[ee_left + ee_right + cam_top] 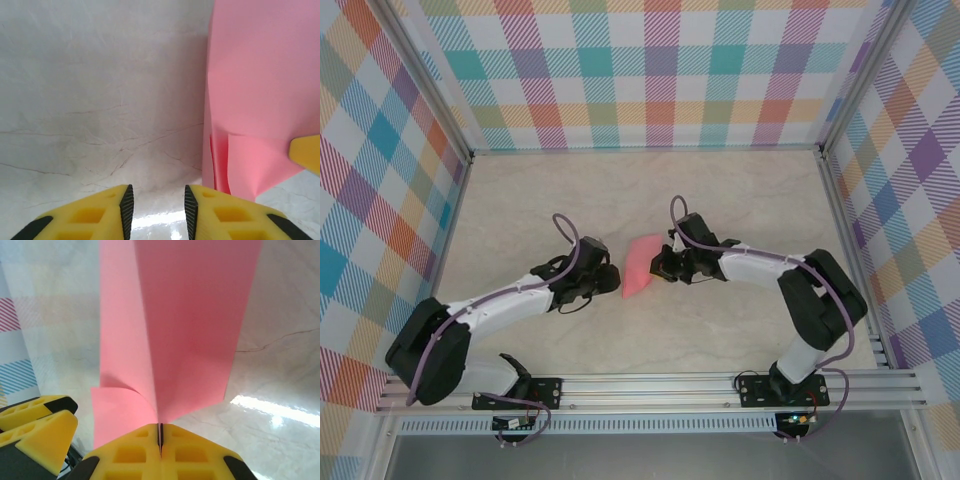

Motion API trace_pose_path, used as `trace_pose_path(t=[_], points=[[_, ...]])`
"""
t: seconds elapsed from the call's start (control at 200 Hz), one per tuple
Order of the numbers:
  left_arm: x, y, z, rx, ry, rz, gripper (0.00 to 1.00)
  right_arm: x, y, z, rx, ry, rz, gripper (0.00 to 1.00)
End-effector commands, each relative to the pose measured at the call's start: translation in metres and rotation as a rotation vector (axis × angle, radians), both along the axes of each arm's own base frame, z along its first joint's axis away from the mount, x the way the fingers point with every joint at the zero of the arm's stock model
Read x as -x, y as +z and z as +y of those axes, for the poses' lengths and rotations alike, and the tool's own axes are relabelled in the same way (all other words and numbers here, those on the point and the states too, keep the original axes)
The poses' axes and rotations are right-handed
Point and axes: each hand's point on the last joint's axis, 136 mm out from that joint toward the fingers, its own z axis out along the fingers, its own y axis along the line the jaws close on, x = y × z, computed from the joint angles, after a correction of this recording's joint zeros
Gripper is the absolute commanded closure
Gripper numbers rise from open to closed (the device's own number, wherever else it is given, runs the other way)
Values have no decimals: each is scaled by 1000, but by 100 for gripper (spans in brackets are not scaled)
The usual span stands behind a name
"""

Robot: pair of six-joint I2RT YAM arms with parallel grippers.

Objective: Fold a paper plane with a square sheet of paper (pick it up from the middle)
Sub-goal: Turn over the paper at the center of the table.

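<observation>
The right gripper pinched the salmon-pink sheet of paper by its right side, its two yellow plastic fingers pressed together with only the thin paper in the seam between them.

Pastel plaid walls closed in the left, far and right sides of the work cell. The table was a pale, stone-patterned surface with fine dark veins, glossy enough to throw back a bright streak of light. A ribbed aluminium rail ran along the near edge and carried both bases. The left arm and right arm, in white and black shells, bent inward toward each other, each trailed by a looping purple cable.

The paper sat near the middle of the table, between the two grippers, and looked like a slanted leaf shape from above. It was smooth, matte and unmarked. From the right wrist camera a sharp crease rose straight from the pinch, with flat panels spreading either side and one soft, curled flap low on the left. From the left wrist camera, layered folds showed along its lower edge.

The left gripper hovered at the paper's near-left side with its jaws a narrow gap apart and only bare table between them. The paper lay just beside one finger. Its yellow fingers were hollow-celled and faced with black ribbed pads.
</observation>
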Motion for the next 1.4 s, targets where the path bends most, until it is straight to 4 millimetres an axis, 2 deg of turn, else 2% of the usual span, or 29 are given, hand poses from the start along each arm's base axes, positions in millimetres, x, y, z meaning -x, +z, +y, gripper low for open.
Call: trace_pose_path(t=[0.0, 0.085, 0.26, 0.475, 0.59, 0.67, 0.765, 0.985, 1.2, 1.395], points=[[-4, 31, 6, -10, -3, -88, 55, -5, 12, -14, 71, -45, -44, 98], [-4, 47, 8, 13, -8, -137, 45, -6, 22, -14, 62, -62, -48, 98], [3, 71, 15, 23, -24, -202, 35, -11, 46, -13, 32, -91, -77, 97], [7, 86, 20, 23, -43, -255, 28, -18, 89, -19, 28, -113, -185, 97], [7, 90, 20, 23, -57, -269, 26, -19, 102, -24, 40, -124, -218, 96], [7, 90, 16, 29, -80, -276, 23, -18, 97, -26, 55, -135, -198, 96], [6, 93, 2, 69, -143, -303, 21, -17, 81, -27, 71, -158, -154, 96], [2, 75, -29, 96, -299, -336, 18, -20, 51, -16, 1, -209, -66, 96], [-5, 38, -50, 8, -399, -371, 27, -20, 23, -14, -11, -286, 31, 96], [-4, 17, -78, -52, -559, -480, 36, -16, 7, -20, 23, -341, 118, 95]])
